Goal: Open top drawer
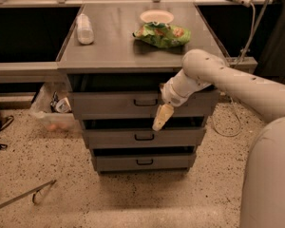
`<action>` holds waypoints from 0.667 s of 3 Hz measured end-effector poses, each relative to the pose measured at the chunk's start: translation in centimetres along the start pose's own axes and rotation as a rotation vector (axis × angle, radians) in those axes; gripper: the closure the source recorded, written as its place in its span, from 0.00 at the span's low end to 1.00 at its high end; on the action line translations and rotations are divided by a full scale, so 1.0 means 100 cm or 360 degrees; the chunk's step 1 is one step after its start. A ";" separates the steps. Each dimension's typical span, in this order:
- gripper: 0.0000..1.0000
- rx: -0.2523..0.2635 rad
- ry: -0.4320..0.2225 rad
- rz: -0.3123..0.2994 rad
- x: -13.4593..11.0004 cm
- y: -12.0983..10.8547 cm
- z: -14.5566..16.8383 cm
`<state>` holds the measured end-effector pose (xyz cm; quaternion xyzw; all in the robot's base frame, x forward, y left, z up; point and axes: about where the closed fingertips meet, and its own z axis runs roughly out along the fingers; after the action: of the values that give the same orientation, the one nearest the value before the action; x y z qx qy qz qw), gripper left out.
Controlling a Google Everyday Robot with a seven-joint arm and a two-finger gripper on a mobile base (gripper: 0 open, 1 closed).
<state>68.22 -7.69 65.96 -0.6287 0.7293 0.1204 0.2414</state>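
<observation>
The top drawer [109,104] is sitting in the centre of the frame, directly under the grey cabinet top [118,49]. Its long axis is running left to right, and its front is facing the lower edge of the frame, with the black loop handle [146,102] at the middle. The gripper [159,120] is hanging just right of this handle and pointing down-left, over the lower edge of the drawer front. It is not touching the handle, and I cannot tell whether it is open or closed. The pale arm [228,80] is coming in from the right and covering the drawer's right part. Two narrower drawers are lying below – the middle drawer [114,137] and the bottom drawer [114,162]. On the cabinet top a white bottle [84,28], a plate [156,16] and a green bag [162,33] are resting, none of them in front of the drawer.
</observation>
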 end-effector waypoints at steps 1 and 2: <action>0.00 -0.0210 -0.0019 0.0067 0.007 0.031 -0.031; 0.00 -0.0338 0.0015 0.0061 0.011 0.052 -0.030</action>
<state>62.48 -9.14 67.35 -0.6372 0.7255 0.1987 0.1675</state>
